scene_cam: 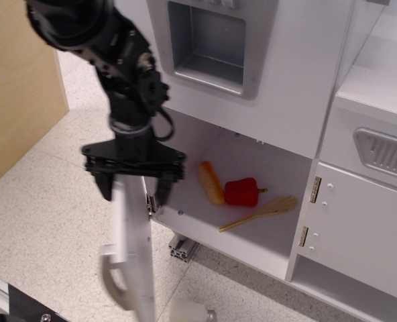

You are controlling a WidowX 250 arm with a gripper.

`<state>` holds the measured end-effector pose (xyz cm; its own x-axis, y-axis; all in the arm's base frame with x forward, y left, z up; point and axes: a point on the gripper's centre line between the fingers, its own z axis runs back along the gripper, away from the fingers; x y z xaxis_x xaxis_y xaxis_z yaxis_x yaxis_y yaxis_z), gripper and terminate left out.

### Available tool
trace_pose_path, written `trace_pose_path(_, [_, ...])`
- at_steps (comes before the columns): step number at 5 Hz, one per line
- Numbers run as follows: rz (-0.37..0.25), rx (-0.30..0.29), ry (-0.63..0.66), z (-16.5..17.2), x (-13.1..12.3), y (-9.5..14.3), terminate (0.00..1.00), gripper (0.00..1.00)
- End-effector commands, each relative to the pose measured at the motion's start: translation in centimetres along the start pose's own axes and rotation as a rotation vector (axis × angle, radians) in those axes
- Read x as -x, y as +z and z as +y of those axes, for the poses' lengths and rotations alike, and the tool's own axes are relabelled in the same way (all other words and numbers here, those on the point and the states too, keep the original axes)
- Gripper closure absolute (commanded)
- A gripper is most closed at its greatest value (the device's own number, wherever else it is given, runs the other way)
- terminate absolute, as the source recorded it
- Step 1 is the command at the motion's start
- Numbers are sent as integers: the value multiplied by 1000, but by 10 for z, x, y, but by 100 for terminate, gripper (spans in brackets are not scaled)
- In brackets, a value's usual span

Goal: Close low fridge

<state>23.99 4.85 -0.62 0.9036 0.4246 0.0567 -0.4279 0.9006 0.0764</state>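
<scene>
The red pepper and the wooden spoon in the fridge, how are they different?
The red pepper is bright red and chunky; the wooden spoon is pale tan, long and thin. The pepper sits further back in the low fridge, while the spoon lies slanted nearer the front edge. The pepper has only a tiny stem; the spoon has a long handle. Both rest on the white fridge floor, close together.

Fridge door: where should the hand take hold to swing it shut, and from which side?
Best at the top edge of the fridge door, coming from above. The door stands open and edge-on, so the hand, open, can straddle that thin panel. The curved handle sits low on the outer face, harder to reach.
</scene>
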Motion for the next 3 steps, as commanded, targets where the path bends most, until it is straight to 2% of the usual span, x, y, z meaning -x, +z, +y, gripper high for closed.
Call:
trace_pose_path(1, [-110,62,18,-41,-12,33,0,0])
trace_pose_path(2, [-123,88,34,-57,-13,50,0,0])
trace_pose_path(3, [-146,118,4,-51,-7,68,0,0])
